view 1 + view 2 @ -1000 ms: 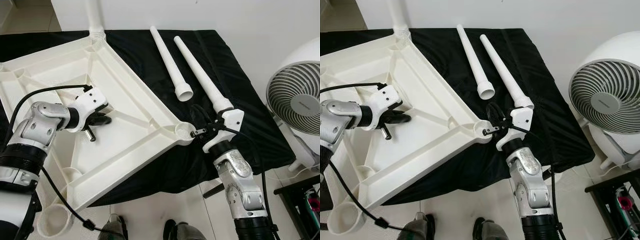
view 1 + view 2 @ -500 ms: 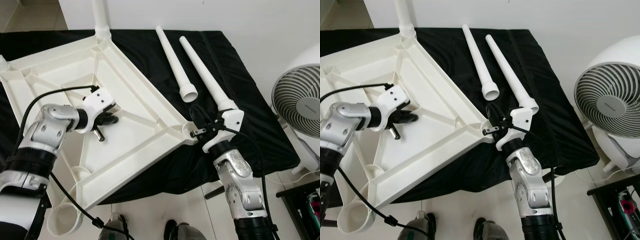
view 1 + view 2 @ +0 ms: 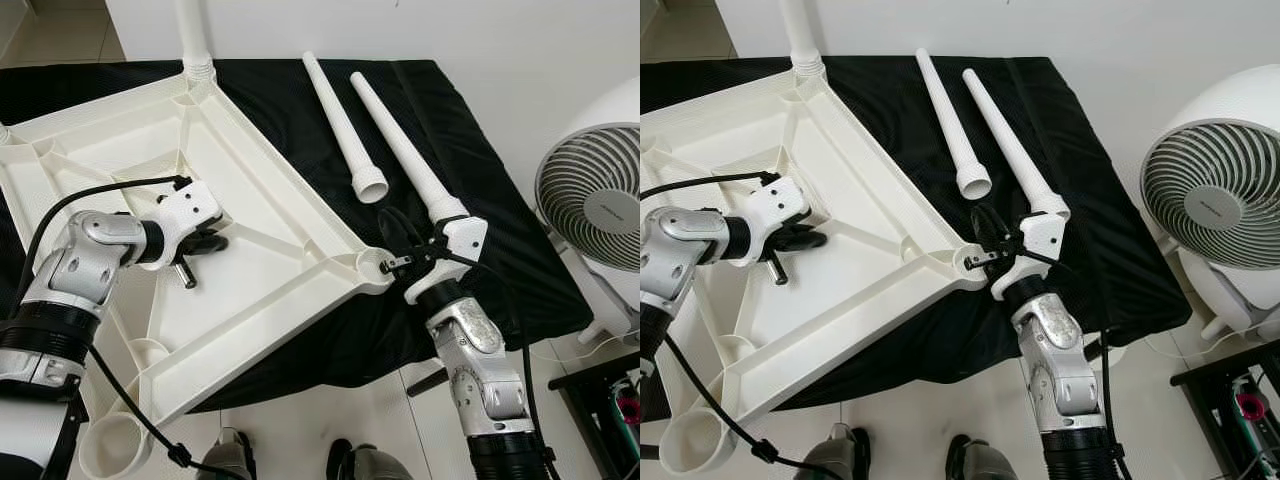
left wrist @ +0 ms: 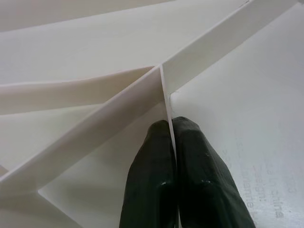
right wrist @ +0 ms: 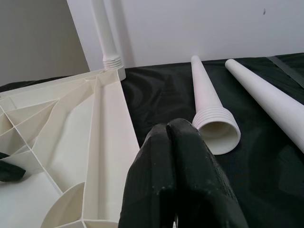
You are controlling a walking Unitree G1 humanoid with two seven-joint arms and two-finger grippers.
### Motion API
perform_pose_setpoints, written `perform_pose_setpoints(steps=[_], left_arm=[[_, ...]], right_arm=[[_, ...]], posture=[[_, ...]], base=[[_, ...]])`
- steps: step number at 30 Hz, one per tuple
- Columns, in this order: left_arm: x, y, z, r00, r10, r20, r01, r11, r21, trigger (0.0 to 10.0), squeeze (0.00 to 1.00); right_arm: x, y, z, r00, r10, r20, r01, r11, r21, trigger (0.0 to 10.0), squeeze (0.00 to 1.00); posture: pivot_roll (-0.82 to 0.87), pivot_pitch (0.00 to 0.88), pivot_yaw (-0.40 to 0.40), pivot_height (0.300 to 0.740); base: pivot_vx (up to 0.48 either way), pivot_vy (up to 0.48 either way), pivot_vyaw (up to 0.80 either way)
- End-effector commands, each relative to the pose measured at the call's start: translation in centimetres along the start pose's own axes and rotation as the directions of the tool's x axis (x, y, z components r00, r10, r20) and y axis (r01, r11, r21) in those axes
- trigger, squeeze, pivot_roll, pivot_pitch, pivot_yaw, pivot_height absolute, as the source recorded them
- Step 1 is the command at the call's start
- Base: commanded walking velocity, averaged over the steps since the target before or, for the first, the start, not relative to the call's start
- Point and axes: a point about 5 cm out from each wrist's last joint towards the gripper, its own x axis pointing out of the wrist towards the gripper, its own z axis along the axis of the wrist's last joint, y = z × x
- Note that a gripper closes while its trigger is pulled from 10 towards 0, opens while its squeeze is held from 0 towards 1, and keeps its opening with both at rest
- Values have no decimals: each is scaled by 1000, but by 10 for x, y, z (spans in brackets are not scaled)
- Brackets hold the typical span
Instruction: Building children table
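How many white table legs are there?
4: two loose legs lie side by side on the black cloth; two legs stand screwed into the tabletop's far and left corners.

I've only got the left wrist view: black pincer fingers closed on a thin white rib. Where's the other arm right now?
Observer: The right pincer sits at the near right corner socket of the upturned tabletop, fingers together.
Operator: Any legs fitted?
Observer: One fitted leg stands in the far corner socket, another in the left corner socket.
Operator: And the rest?
Observer: A loose leg and a longer leg lie side by side on the black cloth, just beyond the right pincer.
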Motion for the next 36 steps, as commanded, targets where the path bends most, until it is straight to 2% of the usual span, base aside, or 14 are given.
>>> perform_pose_setpoints(steps=[1, 5, 11, 16, 17, 18, 19, 20, 25, 28, 31, 32, 33, 36], left_arm=[[-7, 12, -21, 977, 190, -100, -190, 982, 13, 0, 0], [-11, 13, -25, 976, 183, -115, -180, 983, 29, 0, 0], [-29, 22, -39, 965, 194, -175, -184, 980, 73, 0, 0], [-36, 24, -38, 968, 186, -167, -176, 982, 70, 0, 0], [-34, 20, -34, 978, 155, -138, -150, 988, 42, 10000, 20], [-34, 20, -34, 978, 155, -138, -150, 988, 42, 10000, 20], [-33, 14, -28, 989, 109, -101, -107, 994, 28, 10000, 1000], [-33, 14, -28, 989, 109, -101, -107, 994, 28, 10000, 1000], [-34, 1, -5, 999, -26, 42, 25, 999, 23, 10000, 1000], [-40, -8, 21, 972, -141, 188, 137, 990, 34, 10000, 1000], [-40, -8, 21, 972, -141, 188, 137, 990, 34, 10000, 1000], [-42, -9, 42, 933, -174, 316, 169, 985, 43, 10000, 0], [-41, -7, 49, 920, -158, 359, 156, 987, 34, 10000, 0], [-40, -5, 54, 912, -146, 384, 147, 989, 27, 10000, 0]], right_arm=[[-1, 1, -1, 1000, 6, -7, -6, 1000, 2, 10000, 0], [-2, 0, -1, 1000, 4, -7, -4, 1000, 0, 10000, 0], [-3, -1, -1, 1000, 0, -9, 0, 1000, -1, 10000, 0], [-3, 0, -2, 1000, 1, -11, -1, 1000, 1, 10000, 0], [-2, 0, -3, 1000, 3, -12, -3, 1000, 3, 10000, 0], [-2, 0, -3, 1000, 3, -12, -3, 1000, 3, 10000, 0], [-2, 1, -3, 1000, 5, -12, -5, 1000, 4, 10000, 0], [-2, 1, -3, 1000, 5, -12, -5, 1000, 4, 10000, 0], [-1, 0, -3, 1000, 8, -14, -8, 1000, 4, 10000, 0], [0, -1, -3, 1000, 11, -12, -11, 1000, 6, 10000, 0], [0, -1, -3, 1000, 11, -12, -11, 1000, 6, 10000, 0], [2, -3, -2, 1000, 10, -11, -10, 1000, 4, 10000, 0], [4, -4, -1, 1000, 10, -10, -10, 1000, 1, 10000, 0], [5, -5, -1, 1000, 11, -9, -11, 1000, -2, 10000, 0]], posture=[[108, 160, -39, 740], [105, 162, -38, 740], [110, 171, -37, 740], [116, 174, -37, 740], [117, 175, -38, 740], [117, 175, -38, 740], [117, 176, -40, 740], [117, 176, -40, 740], [115, 177, -43, 740], [114, 176, -45, 740], [114, 176, -45, 740], [115, 177, -50, 740], [113, 176, -53, 740], [113, 176, -53, 740]], base=[[0, 0, 0], [0, 0, 0], [0, 0, 0], [0, 0, 0], [0, 0, 0], [0, 0, 0], [0, 0, 0], [0, 0, 0], [0, 0, 0], [0, 0, 0], [0, 0, 0], [0, 0, 0], [0, 0, 0], [0, 0, 0]])
